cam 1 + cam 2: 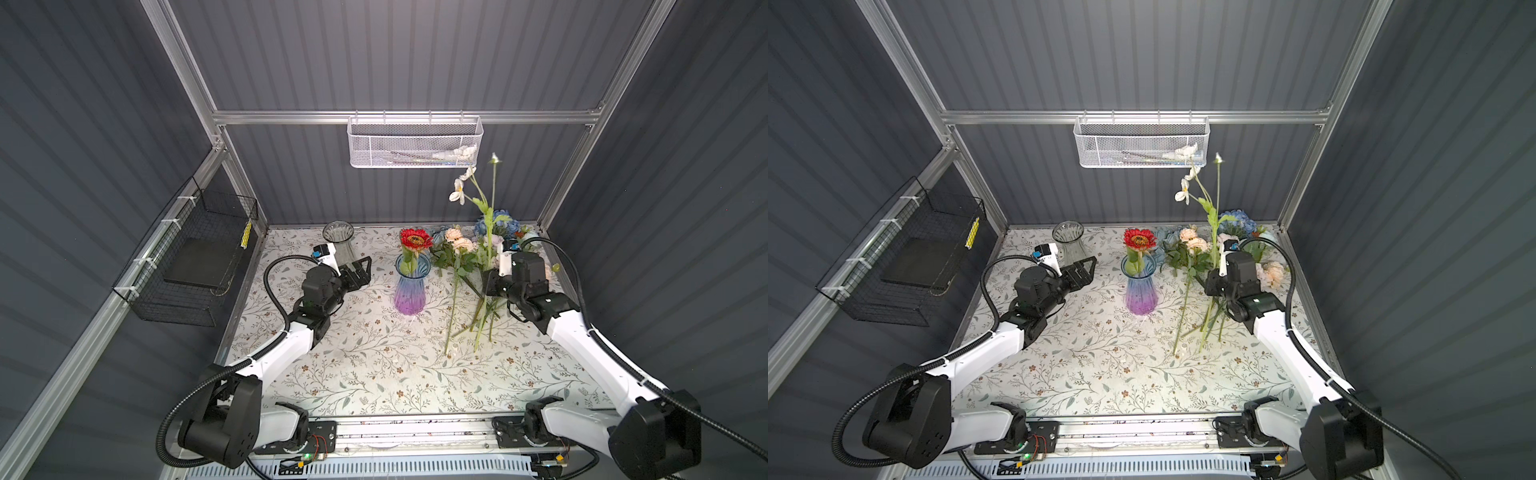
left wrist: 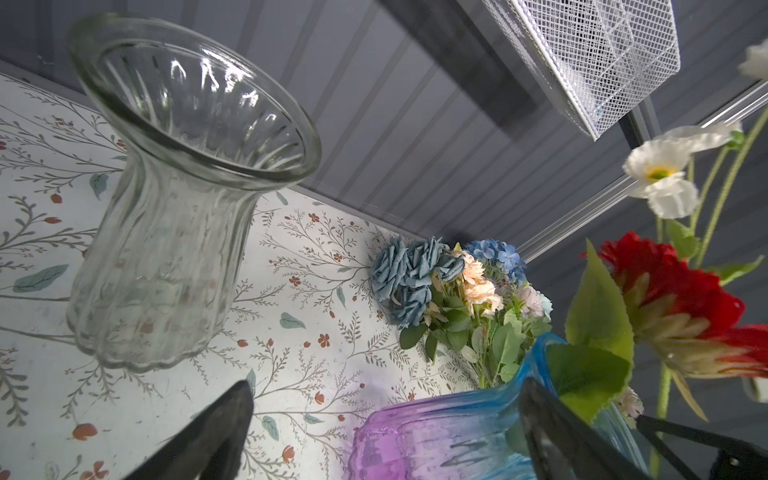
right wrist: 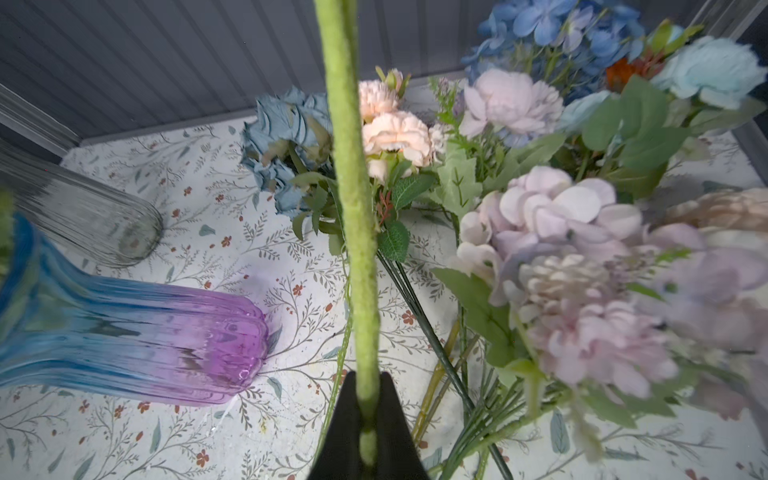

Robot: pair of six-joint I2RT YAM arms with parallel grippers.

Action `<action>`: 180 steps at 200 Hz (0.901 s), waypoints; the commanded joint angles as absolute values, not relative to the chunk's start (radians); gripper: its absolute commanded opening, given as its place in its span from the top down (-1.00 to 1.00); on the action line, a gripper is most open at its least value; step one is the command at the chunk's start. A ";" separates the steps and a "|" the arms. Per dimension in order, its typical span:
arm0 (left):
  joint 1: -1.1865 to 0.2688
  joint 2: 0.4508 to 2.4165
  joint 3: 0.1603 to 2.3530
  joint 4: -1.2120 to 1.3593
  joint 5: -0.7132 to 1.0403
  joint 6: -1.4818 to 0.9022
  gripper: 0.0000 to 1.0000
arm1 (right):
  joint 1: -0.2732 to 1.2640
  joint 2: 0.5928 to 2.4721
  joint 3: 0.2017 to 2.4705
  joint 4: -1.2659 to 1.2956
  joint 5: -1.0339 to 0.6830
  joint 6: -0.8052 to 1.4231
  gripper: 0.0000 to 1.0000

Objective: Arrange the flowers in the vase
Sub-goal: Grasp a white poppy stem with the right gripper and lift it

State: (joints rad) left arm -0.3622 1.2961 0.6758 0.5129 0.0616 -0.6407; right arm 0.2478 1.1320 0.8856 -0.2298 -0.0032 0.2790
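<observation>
Above the floral tablecloth (image 1: 374, 365), grey ribbed walls (image 1: 395, 62) around, right claw (image 3: 368, 386) pinches a seemingly upright white-flowered stem (image 3: 349, 166); left claw (image 1: 360, 272) gapes.

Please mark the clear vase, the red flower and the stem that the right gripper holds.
Clear vase (image 2: 166, 257): left wrist view, on its ribbed wall.
Red flower (image 1: 416, 239): in a top view, on the centre of the head.
Held stem (image 3: 361, 249): right wrist view, on the middle of its visible length.
</observation>
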 commanded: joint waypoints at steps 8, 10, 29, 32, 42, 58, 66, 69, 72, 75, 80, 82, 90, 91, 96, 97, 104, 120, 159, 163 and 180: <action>-0.365 1.282 0.667 0.561 0.089 -0.640 -0.99 | 0.245 1.032 0.877 -0.199 -0.043 0.291 1.00; -0.365 1.282 0.668 0.562 0.097 -0.637 -0.99 | 0.245 1.026 0.878 -0.198 -0.044 0.293 1.00; -0.364 1.287 0.681 0.565 0.157 -0.619 -0.99 | 0.245 0.963 0.878 -0.160 -0.085 0.306 1.00; -0.364 1.289 0.684 0.566 0.166 -0.616 -0.99 | 0.246 0.956 0.879 -0.153 -0.093 0.307 1.00; -0.364 1.294 0.691 0.569 0.188 -0.607 -0.99 | 0.249 0.930 0.886 -0.127 -0.128 0.308 1.00; -0.364 1.305 0.696 0.575 0.198 -0.606 -0.99 | 0.264 0.903 0.907 -0.078 -0.189 0.302 1.00; -0.364 1.312 0.699 0.577 0.201 -0.609 -0.99 | 0.277 0.898 0.926 -0.058 -0.197 0.300 1.00; -0.364 1.314 0.699 0.579 0.201 -0.609 -0.99 | 0.284 0.897 0.934 -0.051 -0.199 0.296 1.00; -0.364 1.317 0.700 0.580 0.203 -0.610 -0.99 | 0.292 0.899 0.944 -0.047 -0.201 0.291 1.00; -0.364 1.319 0.701 0.581 0.205 -0.614 -0.99 | 0.300 0.900 0.953 -0.041 -0.203 0.286 1.00; -0.364 1.323 0.701 0.585 0.207 -0.617 -0.99 | 0.312 0.904 0.970 -0.031 -0.205 0.275 1.00; -0.364 1.324 0.701 0.586 0.209 -0.619 -0.99 | 0.319 0.906 0.978 -0.025 -0.206 0.269 1.00; -0.364 1.329 0.700 0.594 0.213 -0.627 -0.99 | 0.341 0.917 1.003 -0.003 -0.207 0.251 1.00; -0.364 1.329 0.699 0.596 0.213 -0.627 -0.99 | 0.344 0.918 1.006 0.000 -0.208 0.248 1.00; -0.364 1.332 0.698 0.600 0.215 -0.632 -0.99 | 0.358 0.928 1.023 0.015 -0.208 0.236 1.00; -0.364 1.333 0.698 0.601 0.215 -0.633 -0.99 | 0.361 0.930 1.027 0.018 -0.208 0.233 1.00; -0.364 1.335 0.695 0.606 0.217 -0.639 -0.99 | 0.382 0.946 1.049 0.042 -0.211 0.217 1.00; -0.364 1.333 0.687 0.608 0.218 -0.646 -0.99 | 0.424 0.989 1.097 0.107 -0.218 0.184 1.00; -0.357 1.302 0.671 0.573 0.213 -0.632 -0.99 | 0.515 1.105 1.200 0.255 -0.213 0.085 1.00; -0.357 1.299 0.671 0.567 0.211 -0.628 -0.99 | 0.525 1.113 1.208 0.272 -0.209 0.073 1.00; -0.354 1.283 0.664 0.550 0.203 -0.618 -0.99 | 0.568 1.171 1.231 0.352 -0.190 0.004 1.00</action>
